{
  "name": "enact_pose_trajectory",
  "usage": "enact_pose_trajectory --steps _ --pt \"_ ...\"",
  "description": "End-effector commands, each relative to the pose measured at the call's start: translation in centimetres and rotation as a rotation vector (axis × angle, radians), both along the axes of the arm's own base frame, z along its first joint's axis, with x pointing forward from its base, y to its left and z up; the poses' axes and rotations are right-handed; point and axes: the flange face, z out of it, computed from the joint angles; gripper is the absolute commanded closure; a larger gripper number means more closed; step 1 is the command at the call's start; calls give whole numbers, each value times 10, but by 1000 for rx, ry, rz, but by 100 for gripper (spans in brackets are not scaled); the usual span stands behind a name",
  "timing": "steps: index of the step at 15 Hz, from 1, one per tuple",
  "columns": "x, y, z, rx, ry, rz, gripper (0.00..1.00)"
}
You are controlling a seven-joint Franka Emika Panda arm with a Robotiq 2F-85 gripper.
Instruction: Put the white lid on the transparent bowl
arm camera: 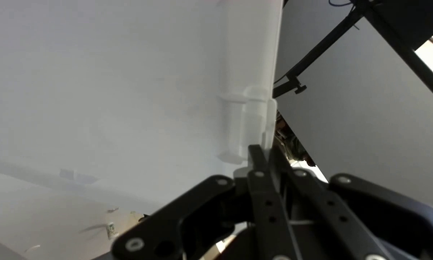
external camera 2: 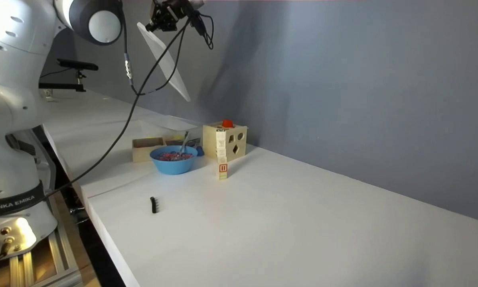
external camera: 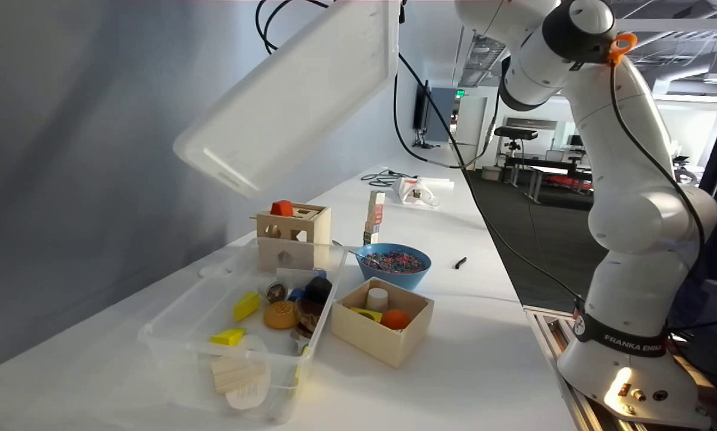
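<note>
My gripper (arm camera: 264,148) is shut on the edge of the white lid (arm camera: 111,90), beside its corner tab. The lid hangs steeply tilted, high above the table, in both exterior views (external camera: 298,96) (external camera 2: 165,59). The gripper also shows at the top of an exterior view (external camera 2: 153,26). A large clear rectangular container (external camera: 173,332) stands open on the table with toy food and utensils inside, below the lid. No small round clear bowl shows distinctly. Faint whitish round shapes (external camera: 215,269) lie behind the container, too unclear to identify.
Right of the container are an open wooden box (external camera: 364,341) and a blue bowl (external camera: 397,278) with a spoon. Behind stand a wooden shape sorter (external camera: 319,230) and a block tower (external camera: 373,218). A black cable (external camera 2: 115,139) hangs from the arm. A wall (external camera 2: 342,87) borders the table.
</note>
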Motion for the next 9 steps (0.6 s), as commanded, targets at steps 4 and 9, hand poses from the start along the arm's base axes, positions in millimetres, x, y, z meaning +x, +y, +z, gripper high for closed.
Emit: enact_pose_trajectory --steps 4,9 --pt "-14 134 2 -245 -91 -100 98" --pt "-26 194 7 -328 -201 -257 98"
